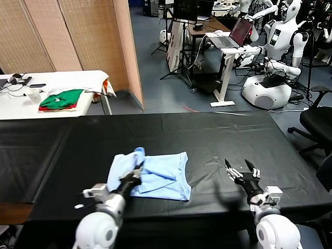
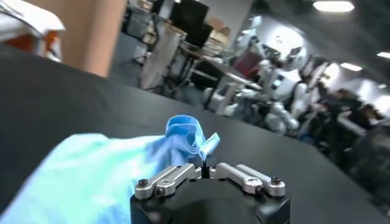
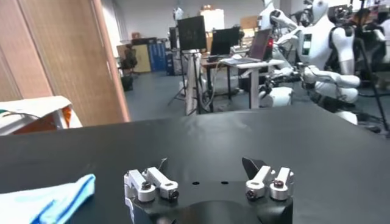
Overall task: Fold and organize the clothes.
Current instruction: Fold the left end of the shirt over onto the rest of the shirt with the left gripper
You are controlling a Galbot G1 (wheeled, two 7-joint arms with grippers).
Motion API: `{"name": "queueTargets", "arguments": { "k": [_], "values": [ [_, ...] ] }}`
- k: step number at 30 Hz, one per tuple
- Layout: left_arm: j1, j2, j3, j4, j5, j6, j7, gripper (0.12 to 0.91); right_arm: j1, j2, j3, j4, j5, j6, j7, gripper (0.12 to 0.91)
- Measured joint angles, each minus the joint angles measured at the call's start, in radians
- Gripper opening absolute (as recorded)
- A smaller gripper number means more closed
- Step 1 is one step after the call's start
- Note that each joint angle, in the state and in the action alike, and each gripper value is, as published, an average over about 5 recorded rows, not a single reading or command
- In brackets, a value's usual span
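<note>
The left gripper (image 1: 137,174) pinches the crumpled T-shirt (image 1: 155,179) (its print hidden), while the right gripper (image 1: 241,170) hovers spread and empty.

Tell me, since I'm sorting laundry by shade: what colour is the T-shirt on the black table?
Pale sky blue, the T-shirt; clearest in the head view.

No legible text anywhere.

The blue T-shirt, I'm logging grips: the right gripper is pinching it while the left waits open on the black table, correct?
No, sides are swapped. In the head view the left gripper is shut on the blue T-shirt, while the right gripper waits open above the black table.
</note>
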Motion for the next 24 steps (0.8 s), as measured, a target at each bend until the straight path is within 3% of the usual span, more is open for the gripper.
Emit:
{"name": "queueTargets", "arguments": {
  "k": [17, 24],
  "values": [
    [-0.043, -0.112, 0.126, 0.053, 0.004, 0.009, 0.001, 0.17, 0.01, 0.004, -0.01, 0.001, -0.002, -0.004, 0.0, 0.907],
    [-0.043, -0.135, 0.136, 0.101, 0.075, -0.025, 0.016, 0.17, 0.003, 0.001, -0.016, 0.018, -0.004, -0.005, -0.005, 0.907]
  ]
}}
